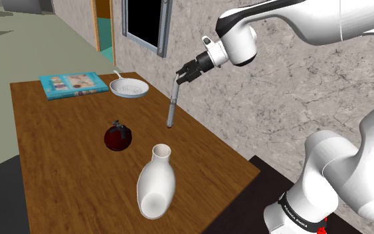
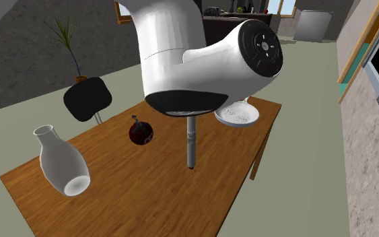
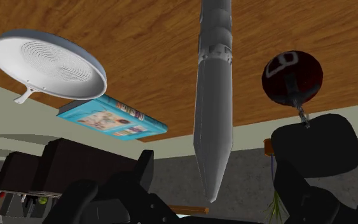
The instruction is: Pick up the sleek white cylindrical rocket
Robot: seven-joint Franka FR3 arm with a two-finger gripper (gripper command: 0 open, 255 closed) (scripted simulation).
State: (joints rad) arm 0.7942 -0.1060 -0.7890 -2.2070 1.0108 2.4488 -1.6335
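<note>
The rocket [image 1: 172,103] is a slim pale grey cylinder standing upright on the wooden table [image 1: 59,153], near the edge beside the wall. My gripper [image 1: 181,74] is at its top end. In the wrist view the rocket's [image 3: 213,108] pointed nose lies between my fingers, and my gripper [image 3: 215,164] is open, with a gap on each side of the nose. In the second exterior view the rocket's lower part [image 2: 191,145] shows beneath the arm's white hand, which hides the top.
A dark red ball with a stem [image 1: 117,137] sits close to the rocket. A white vase [image 1: 155,186] stands nearer the stand. A white pan [image 1: 129,88] and a blue book [image 1: 72,84] are at the far end. A black chair [image 2: 87,99] stands beside the table.
</note>
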